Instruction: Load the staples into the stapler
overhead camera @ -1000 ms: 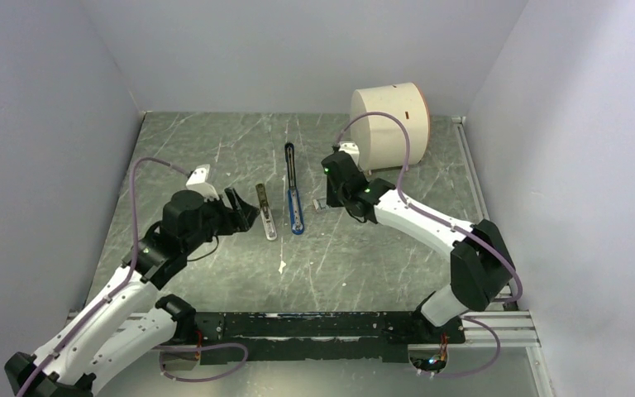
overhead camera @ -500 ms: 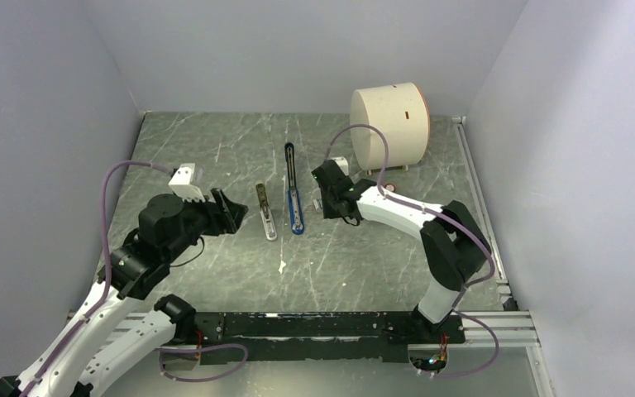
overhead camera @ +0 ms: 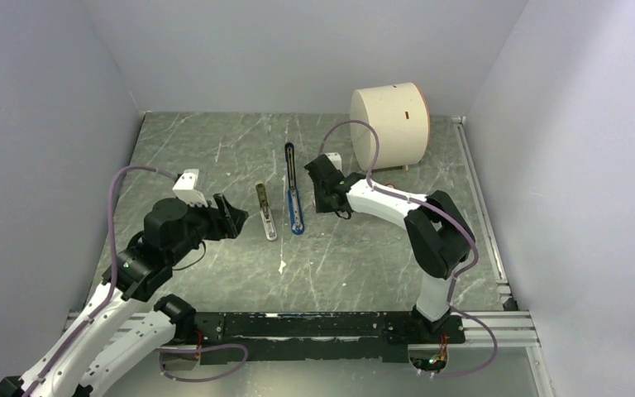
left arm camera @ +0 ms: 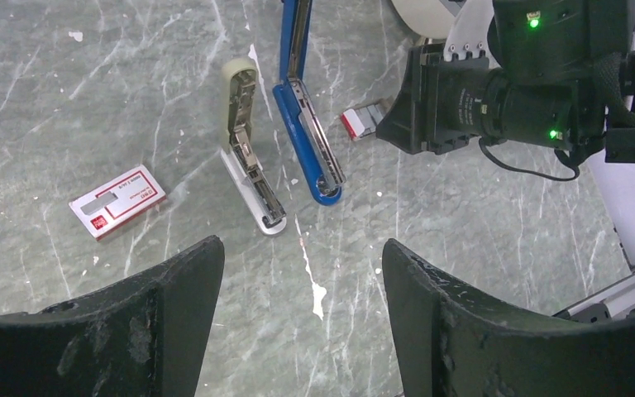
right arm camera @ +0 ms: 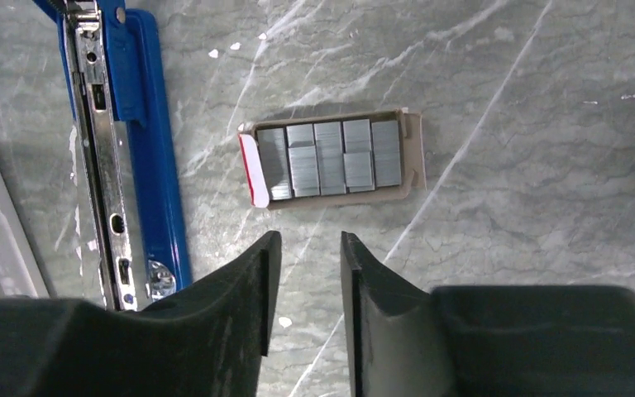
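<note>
The blue stapler (overhead camera: 296,208) lies open on the table, its thin black arm (overhead camera: 289,161) stretched toward the back. It also shows in the left wrist view (left arm camera: 307,145) and the right wrist view (right arm camera: 128,141). A small tan tray of staples (right arm camera: 331,159) lies just right of the stapler and shows in the left wrist view (left arm camera: 362,121). My right gripper (right arm camera: 308,248) hovers over the near side of the tray, jaws narrowly apart and empty; it also shows from above (overhead camera: 321,195). My left gripper (left arm camera: 300,252) is wide open and empty, left of the stapler (overhead camera: 230,217).
A white-and-beige open stapler lies left of the blue stapler, also in the left wrist view (left arm camera: 252,169). A red-and-white box (left arm camera: 118,201) lies further left. A big cream cylinder (overhead camera: 390,124) stands at the back right. Grey walls enclose the table.
My right gripper has moved down, closer to the table, with its elbow folded in. My left gripper has drawn back a little to the left.
</note>
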Robot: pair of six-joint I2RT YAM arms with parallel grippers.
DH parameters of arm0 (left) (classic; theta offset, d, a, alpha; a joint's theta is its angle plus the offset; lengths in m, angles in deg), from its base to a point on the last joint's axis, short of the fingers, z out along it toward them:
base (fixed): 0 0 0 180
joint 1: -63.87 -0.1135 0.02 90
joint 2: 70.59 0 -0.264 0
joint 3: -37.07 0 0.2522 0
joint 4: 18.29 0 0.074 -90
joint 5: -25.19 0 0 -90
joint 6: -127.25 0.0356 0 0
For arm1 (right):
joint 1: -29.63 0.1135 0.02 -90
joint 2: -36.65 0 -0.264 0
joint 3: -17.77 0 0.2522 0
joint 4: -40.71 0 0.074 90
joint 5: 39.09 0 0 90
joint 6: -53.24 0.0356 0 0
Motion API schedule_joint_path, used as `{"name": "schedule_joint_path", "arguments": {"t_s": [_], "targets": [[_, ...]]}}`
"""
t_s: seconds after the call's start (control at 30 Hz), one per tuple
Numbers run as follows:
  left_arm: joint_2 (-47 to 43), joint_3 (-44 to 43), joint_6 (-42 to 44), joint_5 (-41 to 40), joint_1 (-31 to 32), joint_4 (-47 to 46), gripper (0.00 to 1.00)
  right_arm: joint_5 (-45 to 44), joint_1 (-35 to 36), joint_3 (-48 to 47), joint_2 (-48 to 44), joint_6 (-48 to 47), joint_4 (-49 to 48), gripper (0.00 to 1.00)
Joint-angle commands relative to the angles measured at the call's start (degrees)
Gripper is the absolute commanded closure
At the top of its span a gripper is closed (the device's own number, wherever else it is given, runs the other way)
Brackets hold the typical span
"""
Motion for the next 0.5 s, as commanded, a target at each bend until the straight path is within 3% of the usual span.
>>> {"name": "schedule_joint_path", "arguments": {"t_s": [0.0, 0.23, 0.47], "targets": [[2.06, 0.47, 1.01, -0.45, -0.18, -2.57, 0.25, -0.99, -1.01, -2.82, 1.91, -0.38, 0.85, 0.68], [5.02, 0.42, -0.59, -2.74, -0.17, -2.93, 0.25, -1.35, -1.54, -5.42, 3.38, -1.75, 0.25, 0.73], [6.64, 0.55, -0.86, -4.01, -0.24, -4.7, 0.24, 0.59, -1.6, -8.24, 6.28, -3.4, 0.67, 0.6]]}}
